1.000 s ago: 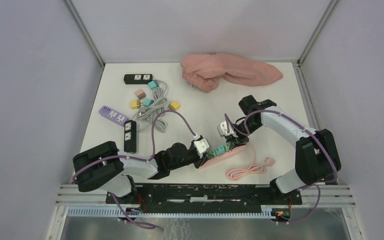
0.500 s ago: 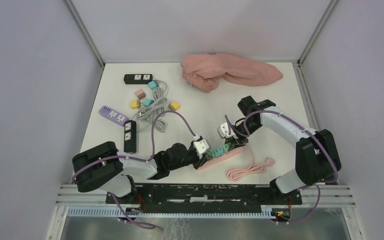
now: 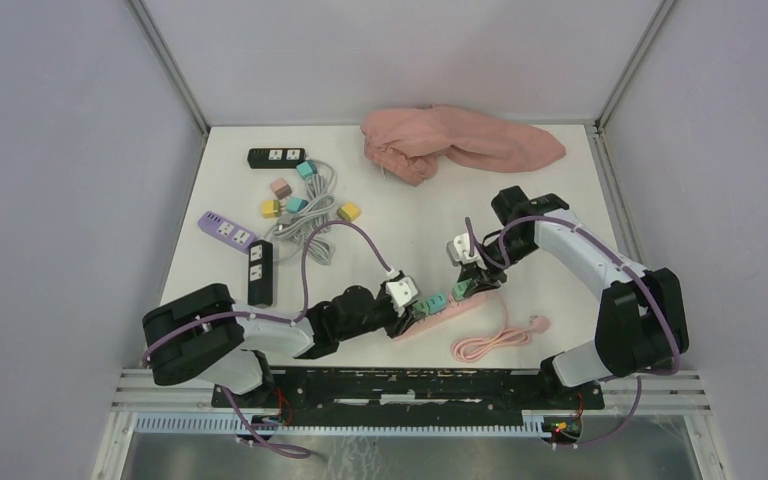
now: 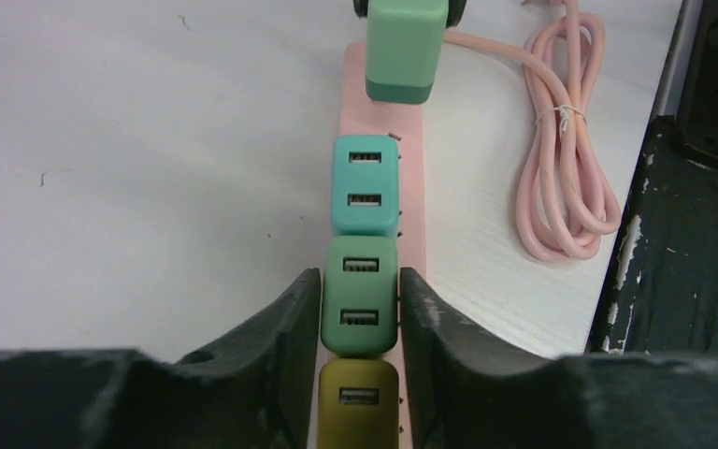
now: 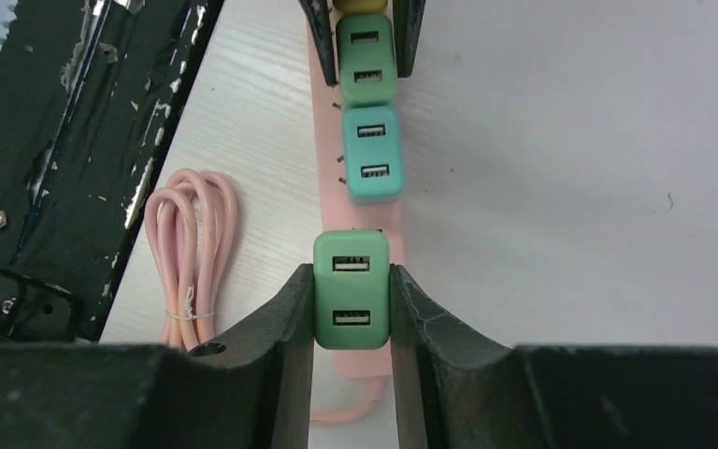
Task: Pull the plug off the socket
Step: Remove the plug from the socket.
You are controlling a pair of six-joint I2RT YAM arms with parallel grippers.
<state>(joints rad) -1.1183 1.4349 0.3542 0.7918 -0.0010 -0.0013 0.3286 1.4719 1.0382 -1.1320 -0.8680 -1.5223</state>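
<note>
A pink socket strip (image 3: 460, 305) lies near the table's front, also visible in the left wrist view as the pink strip (image 4: 413, 224). An olive plug (image 4: 357, 407), a dark green plug (image 4: 360, 307) and a teal plug (image 4: 366, 184) sit in it in a row. My left gripper (image 4: 360, 281) is shut on the dark green plug. My right gripper (image 5: 351, 271) is shut on a light green plug (image 5: 351, 290), which hangs just above the strip's cord end, its prongs hidden. From above, the right gripper (image 3: 465, 268) stands over that plug (image 3: 462, 291).
The strip's pink cord (image 3: 490, 345) lies coiled by the black front rail (image 3: 400, 385). A pink cloth (image 3: 460, 140) is at the back. At the left are black strips (image 3: 260, 272), a purple strip (image 3: 225, 230), loose plugs and a grey cable (image 3: 305, 215).
The right gripper has shifted up and to the right with the light green plug, opening a gap to the teal plug. The left gripper has kept its place.
</note>
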